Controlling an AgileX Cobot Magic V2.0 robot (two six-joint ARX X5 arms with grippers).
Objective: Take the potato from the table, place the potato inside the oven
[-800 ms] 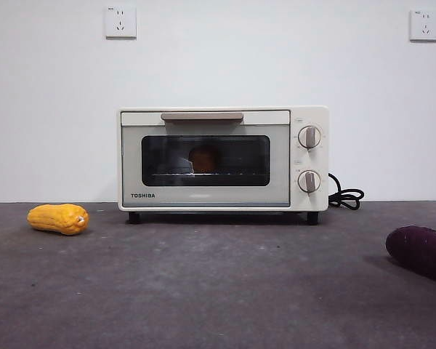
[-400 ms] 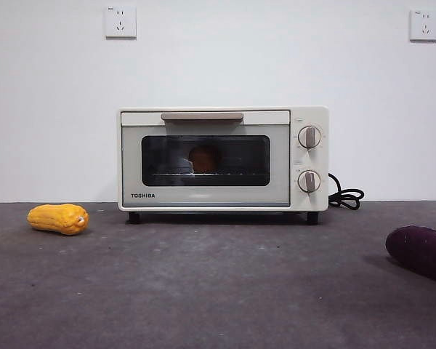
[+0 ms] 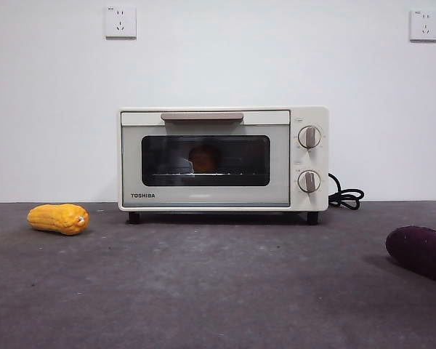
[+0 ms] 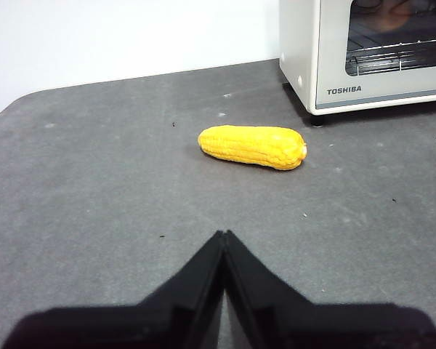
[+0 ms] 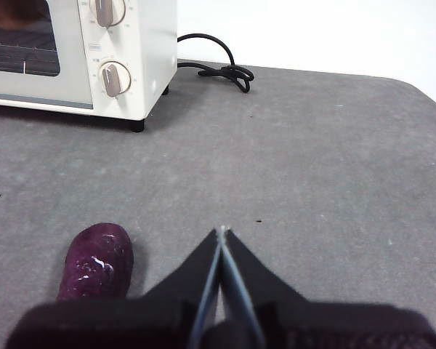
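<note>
Evidently done: potato (image 3: 203,158) inside the shut oven (image 3: 222,158).
Both grippers, left (image 4: 224,234) and right (image 5: 221,230), hover over the bench (image 3: 218,291), fingers closed, empty.

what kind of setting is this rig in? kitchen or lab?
Likely a lab test bench, not a kitchen: a bare white wall with sockets, a plain grey table, and only a toaster oven, corn and a purple vegetable as props.

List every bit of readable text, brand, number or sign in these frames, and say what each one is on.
"TOSHIBA": lower left of the oven door, readable in the front and left wrist views.
Small marks around the two knobs: too small to read.
Wall sockets: no readable text.
Corn, purple vegetable, cord, table: no text.
</note>
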